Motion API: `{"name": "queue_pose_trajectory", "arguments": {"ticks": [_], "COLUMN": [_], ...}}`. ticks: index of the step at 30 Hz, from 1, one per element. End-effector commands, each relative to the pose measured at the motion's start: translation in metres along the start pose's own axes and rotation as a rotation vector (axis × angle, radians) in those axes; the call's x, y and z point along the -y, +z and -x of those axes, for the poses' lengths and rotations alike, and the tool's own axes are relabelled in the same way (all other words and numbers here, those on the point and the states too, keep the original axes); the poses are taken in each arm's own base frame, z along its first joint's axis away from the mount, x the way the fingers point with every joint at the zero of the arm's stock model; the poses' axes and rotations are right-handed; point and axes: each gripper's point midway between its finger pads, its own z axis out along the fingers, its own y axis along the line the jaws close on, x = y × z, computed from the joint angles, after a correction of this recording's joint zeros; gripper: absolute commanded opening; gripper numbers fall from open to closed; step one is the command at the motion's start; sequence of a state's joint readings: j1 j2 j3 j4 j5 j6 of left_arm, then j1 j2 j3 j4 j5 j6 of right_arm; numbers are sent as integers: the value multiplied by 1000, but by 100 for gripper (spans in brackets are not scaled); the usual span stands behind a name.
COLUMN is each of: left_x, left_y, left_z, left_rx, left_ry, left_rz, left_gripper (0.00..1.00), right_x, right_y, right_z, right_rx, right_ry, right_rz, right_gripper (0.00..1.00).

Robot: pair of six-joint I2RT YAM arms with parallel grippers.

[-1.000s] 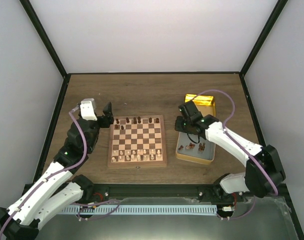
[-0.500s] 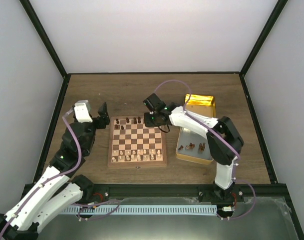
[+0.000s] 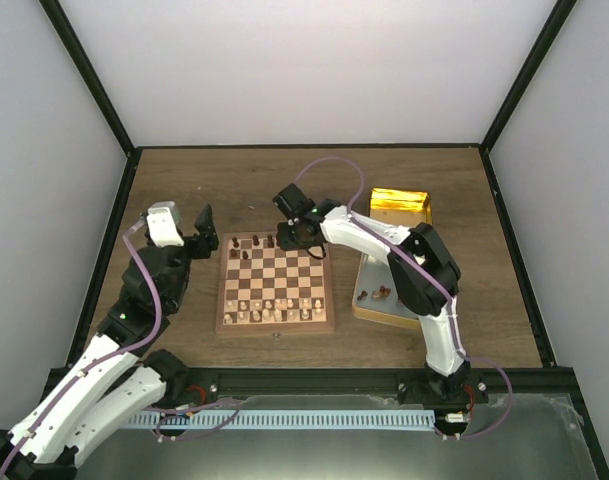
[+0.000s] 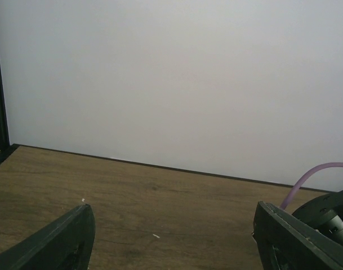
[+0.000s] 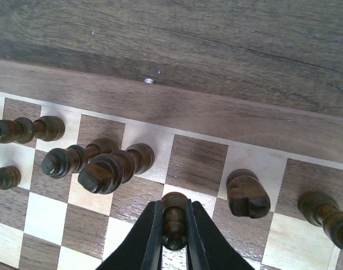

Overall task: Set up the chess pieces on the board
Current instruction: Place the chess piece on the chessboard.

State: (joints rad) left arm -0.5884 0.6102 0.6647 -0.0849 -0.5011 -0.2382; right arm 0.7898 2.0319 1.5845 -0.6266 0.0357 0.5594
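Right gripper [image 5: 174, 212] pinched shut on a dark chess piece [image 5: 174, 201] just above a free square in the board's [image 5: 200, 162] far rows, neighbours close; best lowered straight and released upright; left gripper [image 4: 172, 230] spread, empty, off-board.

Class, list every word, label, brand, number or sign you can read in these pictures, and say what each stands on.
No text can be read anywhere. The board shows no letters or numbers on its border, the gold tin no legible print, and the chess pieces carry no marks.
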Motion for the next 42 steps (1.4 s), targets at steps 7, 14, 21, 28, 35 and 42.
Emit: {"name": "queue_pose_trajectory", "arguments": {"ticks": [7, 14, 21, 28, 35, 42], "left_x": [-3, -4, -4, -5, -5, -5], "left_y": [0, -1, -1, 0, 1, 1], "left_z": [-1, -1, -2, -2, -3, -4], "left_rx": [7, 5, 5, 3, 1, -1], "left_ry": [0, 1, 2, 5, 7, 9], "left_rz": [11, 15, 16, 20, 23, 26], "left_gripper": [79, 79, 79, 79, 79, 79], "right_x": [-9, 10, 37, 50, 60, 65], "right_y": [-3, -4, -11, -8, -7, -9], "right_z": [-4, -20, -29, -26, -24, -27], "right_rx": [-47, -94, -81, -81, -78, -83], "right_ry": [-69, -80, -56, -9, 10, 23], "right_rz": [-46, -127, -179, -179, -201, -227], "right_gripper": [5, 5, 5, 5, 6, 11]}}
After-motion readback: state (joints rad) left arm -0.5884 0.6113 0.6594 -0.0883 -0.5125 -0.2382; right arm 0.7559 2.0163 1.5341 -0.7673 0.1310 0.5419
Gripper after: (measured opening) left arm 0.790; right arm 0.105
